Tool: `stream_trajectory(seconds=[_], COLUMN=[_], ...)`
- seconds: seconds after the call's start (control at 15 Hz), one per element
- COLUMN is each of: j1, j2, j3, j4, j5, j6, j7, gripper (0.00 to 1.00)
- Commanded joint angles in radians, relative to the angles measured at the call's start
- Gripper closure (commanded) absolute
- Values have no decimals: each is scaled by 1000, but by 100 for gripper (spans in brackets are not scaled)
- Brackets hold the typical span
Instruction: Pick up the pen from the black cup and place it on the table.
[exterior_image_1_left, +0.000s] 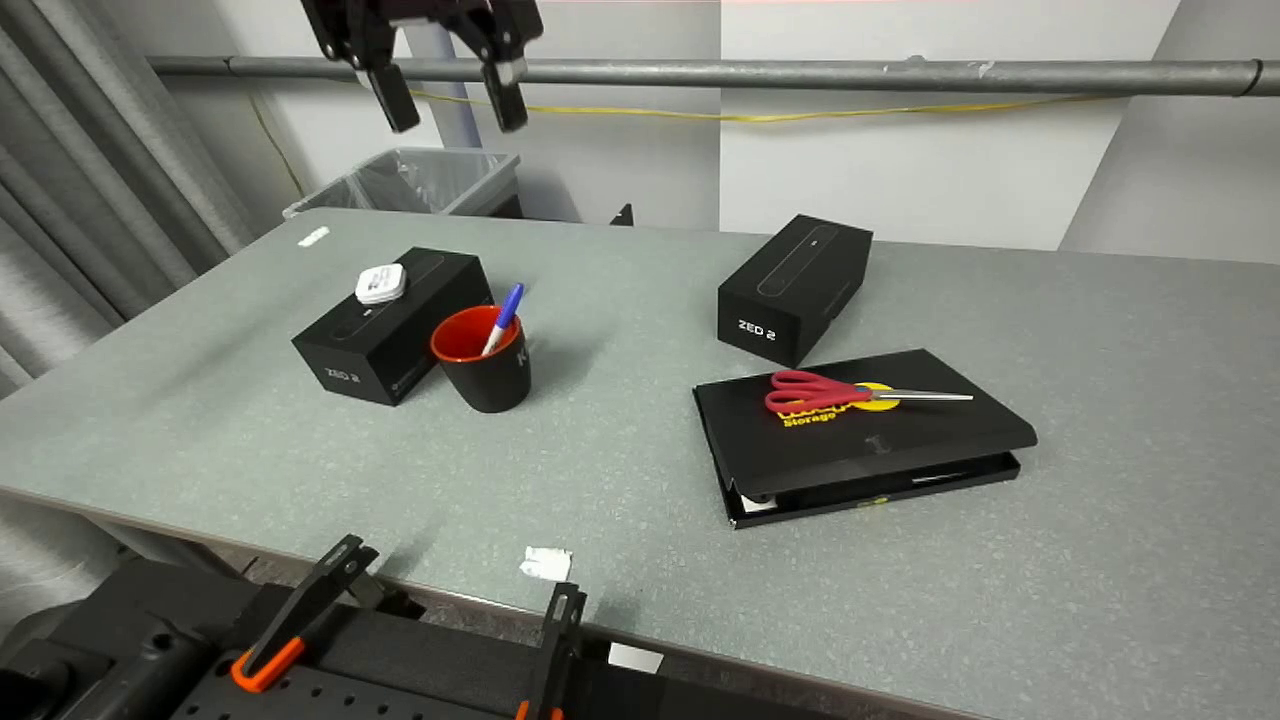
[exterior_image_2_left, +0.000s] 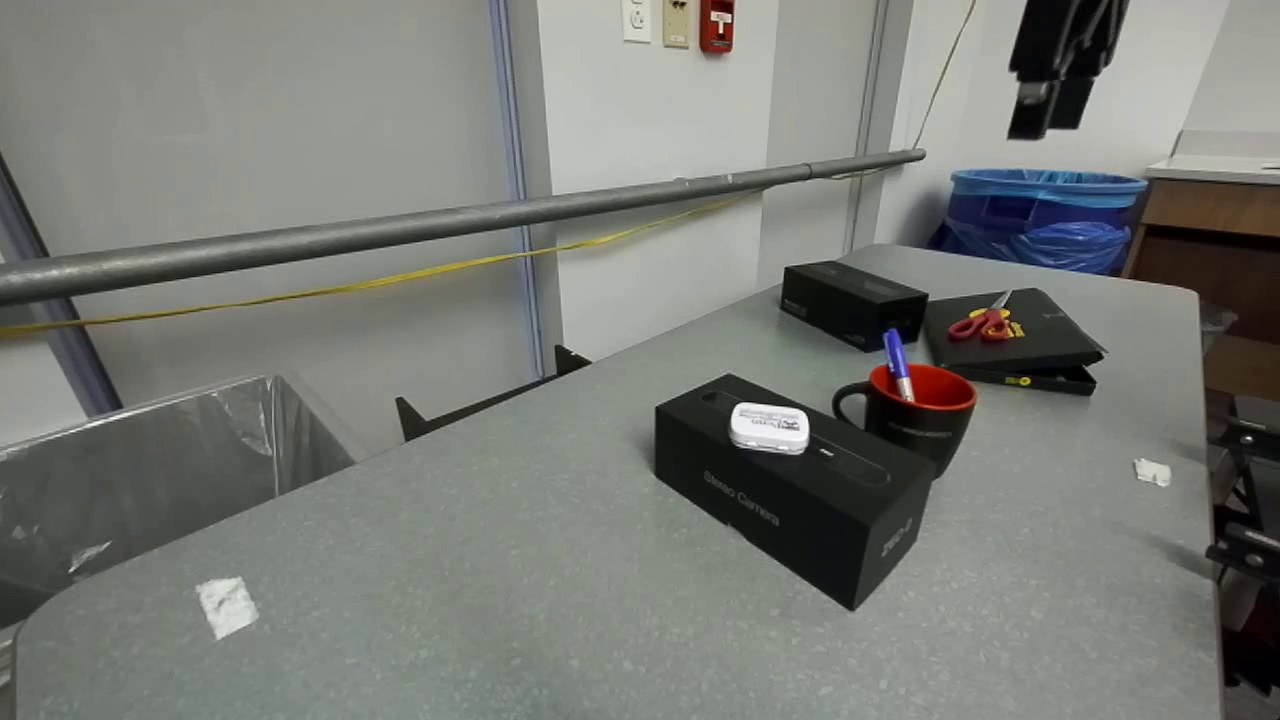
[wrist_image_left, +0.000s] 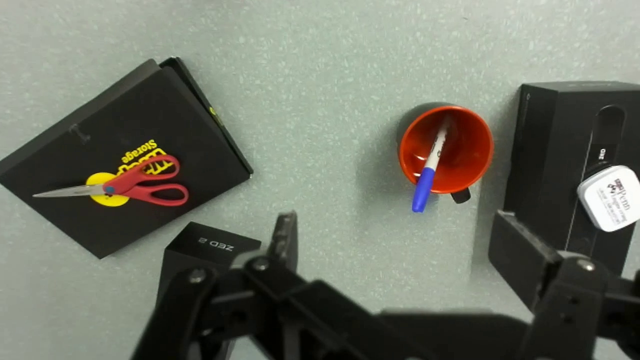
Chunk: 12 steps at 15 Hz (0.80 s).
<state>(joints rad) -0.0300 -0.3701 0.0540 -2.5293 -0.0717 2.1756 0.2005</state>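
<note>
Pen (wrist_image_left: 430, 167) leans in the black cup (exterior_image_1_left: 488, 382), its blue cap (wrist_image_left: 423, 190) sticking out, and my pincer (exterior_image_1_left: 458, 118) hangs above the worktop (exterior_image_1_left: 610, 470), spread wide with nothing in it. I should centre over that cap, straddle it squarely across its lean, and lift along the slant so the cup doesn't tip. Only the wrist view follows the white barrel (wrist_image_left: 436, 152) deep inside; an exterior view shows a looped handle (exterior_image_2_left: 841, 400), just a stub from above.

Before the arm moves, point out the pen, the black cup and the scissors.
Pen (wrist_image_left: 434, 157), in the wrist view: on its white barrel.
Black cup (exterior_image_1_left: 488, 384), in an exterior view: on its dark outer wall.
Scissors (wrist_image_left: 109, 189), in the wrist view: on their blue pivot.
</note>
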Motion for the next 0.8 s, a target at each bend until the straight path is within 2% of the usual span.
stream_trajectory(seconds=[0.0,0.13,0.53,0.73], j1=[3,7,5,-2], j2=[45,87,63,135], j3=[9,12,9,42], j4=[3,7,8,3], j5=[-1,-2,-1,-33], j6=[29,39,38,127], j7=[27,34,32,136], gripper=[0,0,0,0])
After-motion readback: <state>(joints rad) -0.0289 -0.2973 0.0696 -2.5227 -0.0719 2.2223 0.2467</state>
